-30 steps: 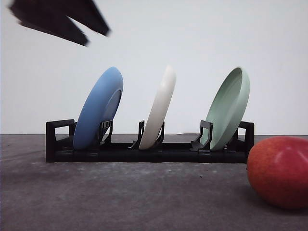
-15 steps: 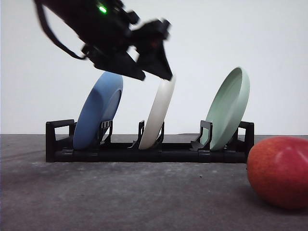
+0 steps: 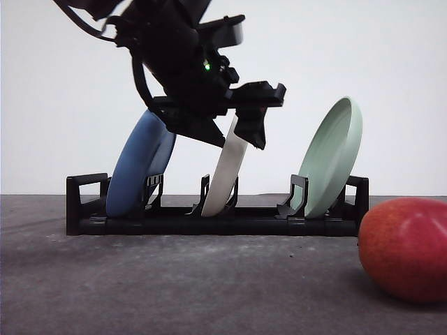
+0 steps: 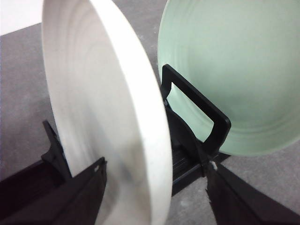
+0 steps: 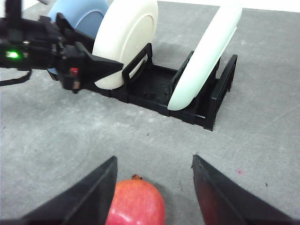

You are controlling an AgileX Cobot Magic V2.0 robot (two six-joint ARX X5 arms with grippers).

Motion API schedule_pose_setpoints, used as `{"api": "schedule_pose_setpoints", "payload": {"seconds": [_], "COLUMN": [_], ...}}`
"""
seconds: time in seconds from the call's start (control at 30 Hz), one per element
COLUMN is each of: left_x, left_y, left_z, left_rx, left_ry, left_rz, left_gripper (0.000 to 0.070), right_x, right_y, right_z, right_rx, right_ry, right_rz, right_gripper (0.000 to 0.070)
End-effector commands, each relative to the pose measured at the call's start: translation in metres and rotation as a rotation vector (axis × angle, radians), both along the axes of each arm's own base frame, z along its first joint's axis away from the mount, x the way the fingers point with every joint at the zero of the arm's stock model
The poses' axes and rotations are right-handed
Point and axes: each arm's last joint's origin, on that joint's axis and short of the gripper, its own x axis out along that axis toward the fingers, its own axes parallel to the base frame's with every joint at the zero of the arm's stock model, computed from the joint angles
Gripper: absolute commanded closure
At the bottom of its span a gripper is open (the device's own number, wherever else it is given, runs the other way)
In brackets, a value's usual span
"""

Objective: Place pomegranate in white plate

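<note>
The black rack (image 3: 209,223) holds the white plate (image 3: 227,167) upright on edge; the left gripper (image 4: 154,187) straddles its rim, spread wide, gripping nothing. The pomegranate (image 5: 136,204) rests on the table below the right gripper's (image 5: 152,187) parted, empty fingers (nearer arm).

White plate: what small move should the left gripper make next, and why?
Probably close on the rim. The white plate stands upright in the black rack, and the open left gripper has a finger on each side of its edge, not yet gripping. The pomegranate waits on the table.
</note>
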Motion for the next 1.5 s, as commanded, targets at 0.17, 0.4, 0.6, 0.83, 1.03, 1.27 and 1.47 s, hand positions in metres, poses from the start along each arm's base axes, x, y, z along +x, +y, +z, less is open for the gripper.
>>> {"api": "schedule_pose_setpoints", "payload": {"seconds": [0.17,0.4,0.6,0.83,1.03,1.27,1.47], "left_x": [0.004,0.003,0.002,-0.002,-0.010,-0.030,-0.058], "left_y": [-0.006,-0.006,-0.006,-0.003,0.005,0.020,0.033], "left_z": [0.001,0.002,0.005,0.015,0.036,0.065,0.093], "left_rx": [-0.003,-0.008,-0.067,-0.108,-0.124,-0.125,-0.143], "left_ry": [-0.011,-0.011,0.015,0.015,0.000,0.004,0.010], "left_rz": [0.016,0.016,0.045,0.052,0.050,0.032,-0.032], "left_gripper": [0.0437,0.0644,0.0680,0.0694,0.0694,0.0694,0.0694], "right_x": [0.000,0.000,0.000,0.000,0.000,0.000,0.000], "right_y": [0.000,0.000,0.000,0.000,0.000,0.000,0.000], "right_z": [0.006,0.006,0.006,0.006,0.006,0.006,0.006], "right_rx": [0.004,0.004,0.004,0.004,0.004,0.004,0.004], "right_ry": [-0.026,-0.026,-0.026,-0.026,-0.026,-0.026,-0.026], "right_rz": [0.005,0.005,0.005,0.005,0.005,0.005,0.005], "right_gripper": [0.0379,0.0379,0.0379,0.0379,0.0379,0.0379,0.0379]}}
